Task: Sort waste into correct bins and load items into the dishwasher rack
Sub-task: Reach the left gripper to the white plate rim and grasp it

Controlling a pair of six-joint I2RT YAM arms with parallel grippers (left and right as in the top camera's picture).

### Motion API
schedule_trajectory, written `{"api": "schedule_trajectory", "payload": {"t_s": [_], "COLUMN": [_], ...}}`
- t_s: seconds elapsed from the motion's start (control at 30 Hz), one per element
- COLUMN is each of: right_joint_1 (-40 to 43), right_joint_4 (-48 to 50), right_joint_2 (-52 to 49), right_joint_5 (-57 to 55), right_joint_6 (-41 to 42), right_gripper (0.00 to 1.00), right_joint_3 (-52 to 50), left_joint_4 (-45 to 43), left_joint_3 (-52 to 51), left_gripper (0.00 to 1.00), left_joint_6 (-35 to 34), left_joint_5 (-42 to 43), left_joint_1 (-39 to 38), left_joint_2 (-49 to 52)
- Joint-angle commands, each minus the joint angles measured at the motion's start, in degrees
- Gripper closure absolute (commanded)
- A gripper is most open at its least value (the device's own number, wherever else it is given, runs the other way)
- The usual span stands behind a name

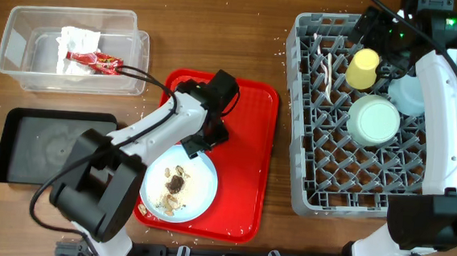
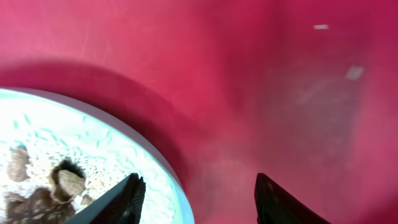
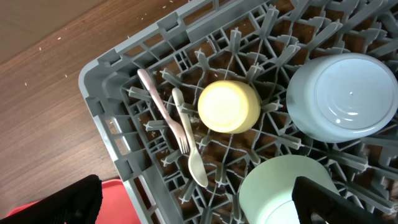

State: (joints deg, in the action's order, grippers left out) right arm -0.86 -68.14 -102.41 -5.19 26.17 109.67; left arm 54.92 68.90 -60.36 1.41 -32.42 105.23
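Observation:
A light blue plate [image 1: 200,186] with brown-and-beige food scraps [image 1: 174,187] lies on the red serving tray [image 1: 252,130]. My left gripper [image 1: 197,144] is open at the plate's upper right rim. In the left wrist view one finger is over the plate [image 2: 37,130] near the scraps [image 2: 62,183] and the other is over the tray [image 2: 280,93], with the gripper [image 2: 196,199] empty. The grey rack [image 1: 308,150] holds the yellow cup [image 1: 363,67], green bowl [image 1: 374,120], light blue bowl [image 1: 408,96], and spoon and fork [image 1: 328,70]. My right gripper [image 1: 374,33] hovers open above them [image 3: 205,205].
A clear tub [image 1: 16,49] at the back left holds the white napkin [image 1: 77,41] and the red wrapper [image 1: 96,60]. A black tray [image 1: 18,141] sits in front of it. In the right wrist view the cup [image 3: 229,107], fork [image 3: 163,109] and spoon [image 3: 198,168] lie in the rack [image 3: 99,81].

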Motion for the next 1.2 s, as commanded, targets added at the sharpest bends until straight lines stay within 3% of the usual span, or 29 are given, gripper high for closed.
{"api": "schedule_trajectory", "payload": {"t_s": [0.0,0.07,0.23,0.47,0.57,0.77,1.17], "right_joint_1": [-0.20,-0.17,-0.20,-0.20,-0.20,-0.17,-0.17], "right_joint_4": [0.07,0.07,0.07,0.07,0.07,0.07,0.07], "right_joint_2": [0.63,0.61,0.61,0.63,0.61,0.63,0.61], "right_joint_5": [-0.35,-0.35,-0.35,-0.35,-0.35,-0.35,-0.35], "right_joint_6": [0.85,0.85,0.85,0.85,0.85,0.83,0.85], "right_gripper": [0.00,0.00,0.00,0.00,0.00,0.00,0.00], "right_joint_3": [0.90,0.90,0.90,0.90,0.90,0.90,0.90], "left_joint_4": [0.15,0.00,0.02,0.07,0.48,3.58,13.77], "left_joint_3": [-0.33,-0.33,-0.33,-0.33,-0.33,2.38,16.41], "left_gripper": [0.45,0.55,0.62,0.81,0.96,0.96,0.96], "left_joint_6": [-4.13,-4.70,-6.08,-6.10,-5.90,-5.79,2.97], "left_joint_5": [0.90,0.92,0.92,0.22,0.24,-3.43,-7.96], "left_joint_1": [-0.09,-0.11,-0.37,-0.37,-0.37,-0.37,0.37], "left_joint_2": [2.73,3.65,4.20,4.28,4.28,4.28,4.28]}}
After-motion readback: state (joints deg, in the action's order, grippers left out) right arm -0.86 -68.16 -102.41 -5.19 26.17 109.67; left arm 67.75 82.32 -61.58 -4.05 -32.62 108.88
